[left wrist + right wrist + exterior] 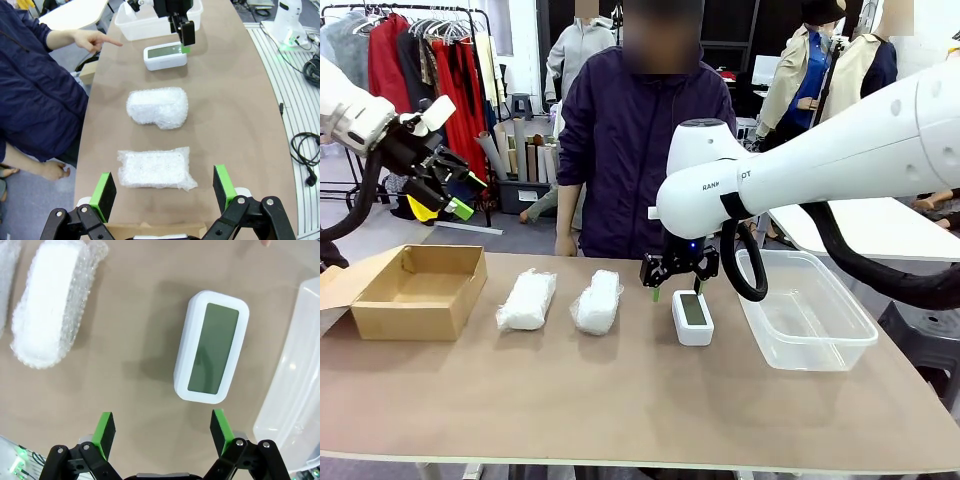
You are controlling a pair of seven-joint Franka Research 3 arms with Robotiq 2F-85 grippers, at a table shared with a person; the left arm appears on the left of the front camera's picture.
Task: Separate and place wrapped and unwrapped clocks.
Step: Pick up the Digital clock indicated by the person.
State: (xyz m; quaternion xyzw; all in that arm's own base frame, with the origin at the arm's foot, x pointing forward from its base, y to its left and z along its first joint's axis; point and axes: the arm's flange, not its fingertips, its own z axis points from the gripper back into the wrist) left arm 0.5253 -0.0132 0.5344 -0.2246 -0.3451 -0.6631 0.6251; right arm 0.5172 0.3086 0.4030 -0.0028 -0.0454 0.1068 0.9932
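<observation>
The bare clock (pixel 692 316) lies screen-up on the table (pixel 620 400), with open tabletop all round it, between a wrapped bundle (pixel 597 302) and the tub (pixel 817 352). A second bundle (pixel 527 301) lies nearer the box (pixel 405 322). Tub and box show bare floors. The right gripper (pixel 162 432) hangs over the clock, spread and grasping nothing. The left gripper (pixel 164 192), also spread, is raised above the box.

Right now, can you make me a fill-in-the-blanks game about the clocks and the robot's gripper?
1. Between the box and the bare clock lie ____ wrapped clocks.
2. The right gripper hovers over the bare clock with its jaws ____.
3. To the right of the bare clock stands an empty clear ____.
Missing words: two; open; tub.
</observation>
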